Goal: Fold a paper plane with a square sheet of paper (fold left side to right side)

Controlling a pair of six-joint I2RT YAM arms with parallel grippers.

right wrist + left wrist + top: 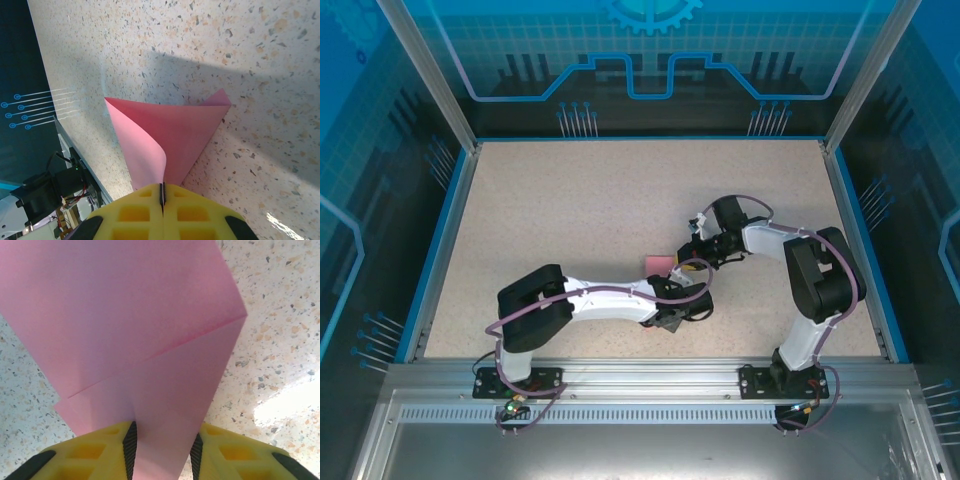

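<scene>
Pink paper sheet (660, 264) sits mid-counter (570, 200), a bit R of centre, btwn both grippers. It's partly folded: the left wrist cam shows a crease across it (140, 330), the right wrist cam shows one flap curling up off the surface (170, 135). Right gripper (162, 192) is clamped on the sheet's edge, pads together w/ paper pinched; in the top view it's at the sheet's R side (695, 250). Left gripper (162, 440) has its jaws apart, straddling a strip of the sheet, approaching from the near side (678, 312).
</scene>
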